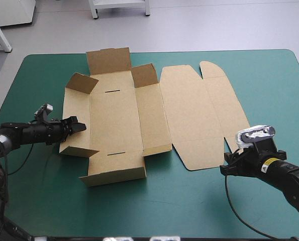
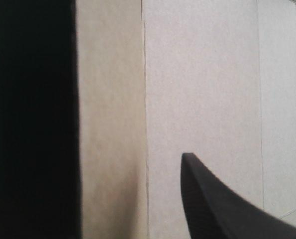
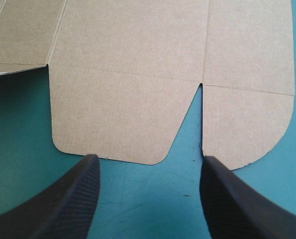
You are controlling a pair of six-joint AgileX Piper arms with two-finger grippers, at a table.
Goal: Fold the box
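A flat counter (image 1: 270,80) with a teal-green cover carries the box (image 1: 114,120), a cut sheet of brown board lying open across its middle. The half of the box toward the left arm is becoming a tray: its end wall (image 1: 108,60) on the far side stands up, the end wall (image 1: 114,175) on the near side is raised, and the corner tabs lean inward. The other half, the broad lid panel (image 1: 189,115) with its narrow rounded side strip (image 1: 229,108), lies flat.

The step in hand appears to be gripping the tray's long left wall (image 1: 75,108), which is only partly up, to turn the box. The next move probably calls for swinging the whole box round on the table by that wall, the lid half sliding along.

The left arm reaches in low, its wrist slanting down, to that wall's outer side. The left fingers (image 1: 75,124) seem spread astride the wall: one black curved finger (image 2: 222,204) shows inside the tray, clear of the board, and the other is lost in darkness.

The right arm lies low beside the lid's near corner. The right fingers (image 3: 73,199) stand wide apart over bare cover, their tips just short of the lid's rounded near edge (image 3: 118,149), holding nothing.
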